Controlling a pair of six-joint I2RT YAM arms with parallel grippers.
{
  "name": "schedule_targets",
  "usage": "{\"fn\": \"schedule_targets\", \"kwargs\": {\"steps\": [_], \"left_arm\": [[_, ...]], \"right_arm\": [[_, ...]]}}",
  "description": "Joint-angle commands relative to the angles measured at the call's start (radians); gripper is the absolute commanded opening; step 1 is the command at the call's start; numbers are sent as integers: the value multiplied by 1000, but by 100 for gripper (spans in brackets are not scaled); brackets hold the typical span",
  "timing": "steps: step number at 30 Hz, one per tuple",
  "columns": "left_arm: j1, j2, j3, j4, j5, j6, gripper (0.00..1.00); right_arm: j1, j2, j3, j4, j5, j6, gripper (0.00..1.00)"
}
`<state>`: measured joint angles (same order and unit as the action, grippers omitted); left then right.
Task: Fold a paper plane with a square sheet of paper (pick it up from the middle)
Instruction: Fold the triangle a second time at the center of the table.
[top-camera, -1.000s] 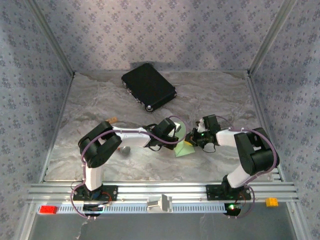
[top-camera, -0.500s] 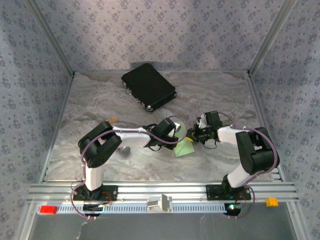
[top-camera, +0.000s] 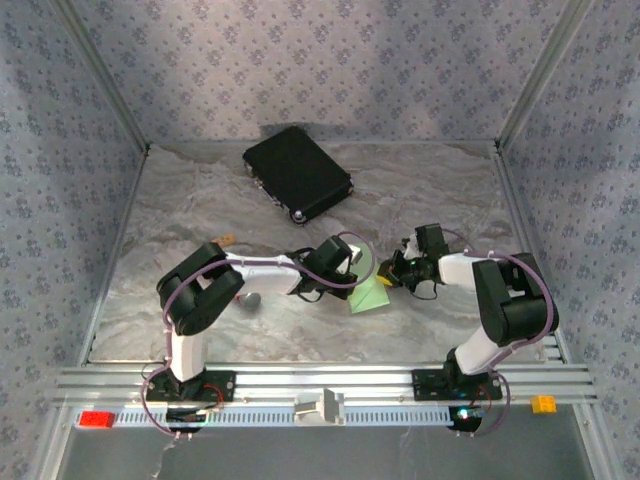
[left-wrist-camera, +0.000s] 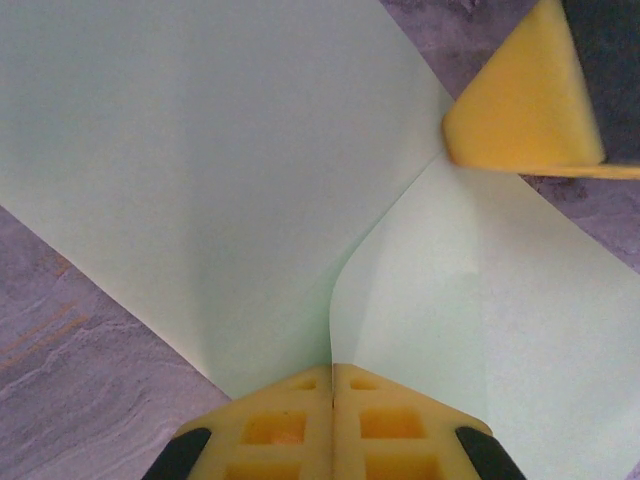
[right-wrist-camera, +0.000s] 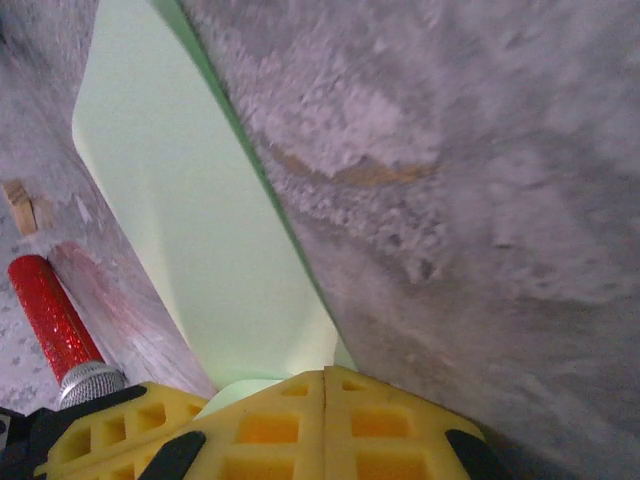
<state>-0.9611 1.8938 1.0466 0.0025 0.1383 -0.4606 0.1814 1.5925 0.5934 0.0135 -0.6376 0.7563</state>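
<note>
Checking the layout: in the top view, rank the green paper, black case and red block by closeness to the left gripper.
1. The green paper, pinched by the left gripper, centre.
2. The black case, at the back.
3. The red block, front rail, far left.

Blue-grey floral-patterned walls (top-camera: 330, 60) enclosed a grey marbled counter (top-camera: 200, 200), with a ribbed aluminium rail (top-camera: 330, 385) along its near edge.
</note>
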Motion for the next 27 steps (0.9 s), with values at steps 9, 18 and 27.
{"fn": "schedule_targets", "kwargs": {"steps": [9, 18, 27], "left_arm": [[5, 30, -7, -64, -5, 20, 0], [5, 30, -1, -65, -8, 22, 0], [5, 34, 1, -65, -3, 23, 0]], "right_arm": [[-9, -130, -19, 6, 51, 7, 5], [103, -69, 9, -9, -67, -29, 5], [124, -16, -67, 52, -38, -3, 4]]}}
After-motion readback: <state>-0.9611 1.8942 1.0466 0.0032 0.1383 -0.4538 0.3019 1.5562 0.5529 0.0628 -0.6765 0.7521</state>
